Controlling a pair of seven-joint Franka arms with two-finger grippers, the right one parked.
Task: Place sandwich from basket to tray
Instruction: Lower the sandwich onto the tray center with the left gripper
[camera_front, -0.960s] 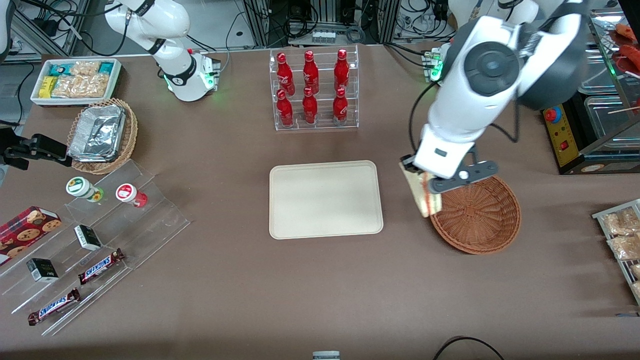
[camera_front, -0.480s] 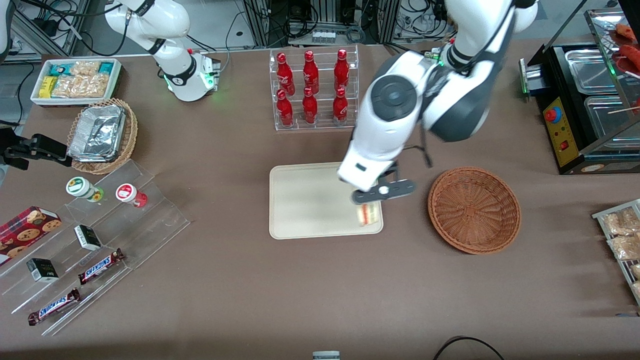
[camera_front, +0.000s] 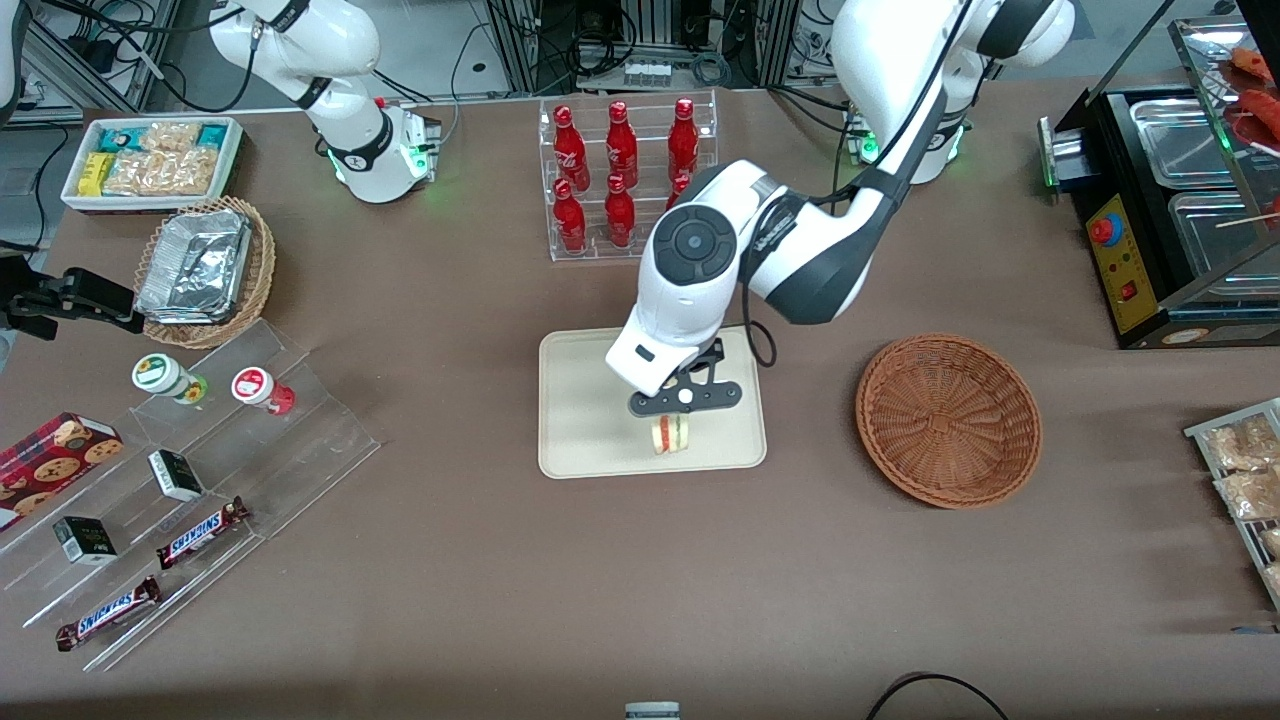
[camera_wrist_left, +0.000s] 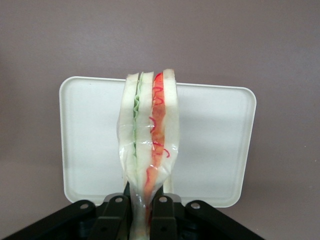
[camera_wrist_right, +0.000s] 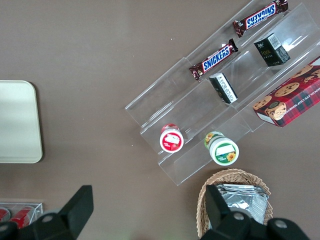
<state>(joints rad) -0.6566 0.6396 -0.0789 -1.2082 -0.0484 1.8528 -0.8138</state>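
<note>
Above the tray (camera_front: 590, 400), the left arm's end effector (camera_front: 678, 412) pinches the wrapped sandwich (camera_front: 671, 433) at its narrow end, cut edge showing. The carry looks finished; lowering and letting go appear next. The basket (camera_front: 948, 420) sits empty nearby on the counter (camera_front: 640, 580). A bottle rack (camera_front: 625, 180) stands farther from the camera, clear of the drop.

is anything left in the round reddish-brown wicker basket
No, the round reddish-brown wicker basket is empty; the end effector holds the triangular white-bread sandwich over the tray.
</note>
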